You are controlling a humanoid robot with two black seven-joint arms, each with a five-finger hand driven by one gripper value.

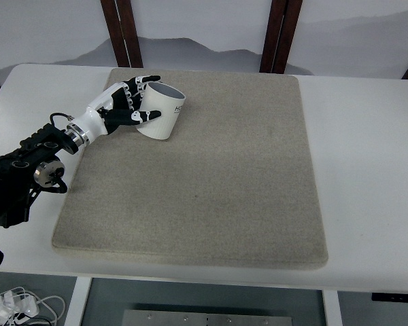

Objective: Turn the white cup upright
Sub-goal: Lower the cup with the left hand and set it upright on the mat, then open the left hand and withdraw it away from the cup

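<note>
Right now the left hand (126,102) has hold of the white cup (161,109) near the far left corner of the beige mat (204,183), its black and white fingers (141,117) wrapped around the cup's side, some above it and the thumb along the nearer wall. The cup is tilted, neither flat on its side nor standing: its open rim faces up and away toward the far edge, the grey inside just visible, and its base rests low on the mat. There is small dark print on the wall facing right, its visible letters reading "HO". The left arm (27,170) reaches in from the left edge, its dark forearm hanging over the white table (367,170) and the mat's left border. The mat covers most of the table top and lies bare around the cup, so nothing crowds the hand. Beyond the table's far edge stand dark wooden posts (122,30) against a pale wall. Below the near left corner, some white cables (17,305) lie on the floor.
</note>
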